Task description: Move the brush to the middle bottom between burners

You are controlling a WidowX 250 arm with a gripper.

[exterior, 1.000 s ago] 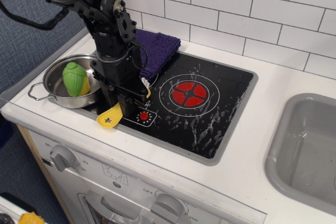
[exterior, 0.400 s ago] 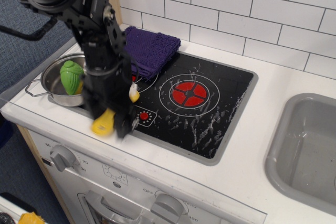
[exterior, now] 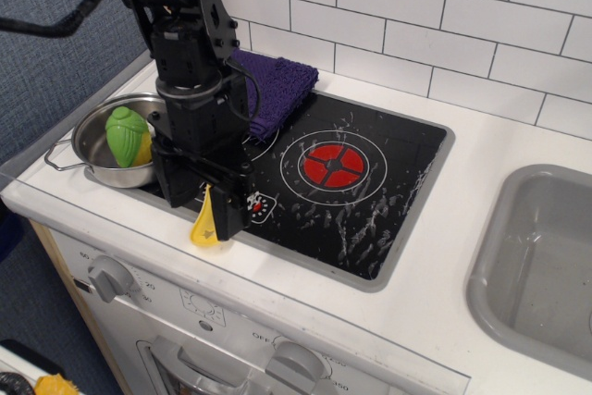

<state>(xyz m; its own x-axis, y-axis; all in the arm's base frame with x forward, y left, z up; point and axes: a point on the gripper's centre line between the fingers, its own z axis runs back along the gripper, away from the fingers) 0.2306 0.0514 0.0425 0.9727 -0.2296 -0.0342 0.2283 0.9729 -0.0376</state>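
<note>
Beneath black robot gripper (exterior: 215,215): small yellow plastic toy brush (exterior: 205,223) pinched, handle hanging down, just left of white-outlined knob panel (exterior: 256,205). Likely light, stiff, slick; gripping upper end suits.

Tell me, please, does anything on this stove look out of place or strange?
Yes. The yellow brush hangs tilted at the gripper, its handle over the stove's front edge. The black glass has white smears. A purple cloth covers part of the back-left corner.
</note>
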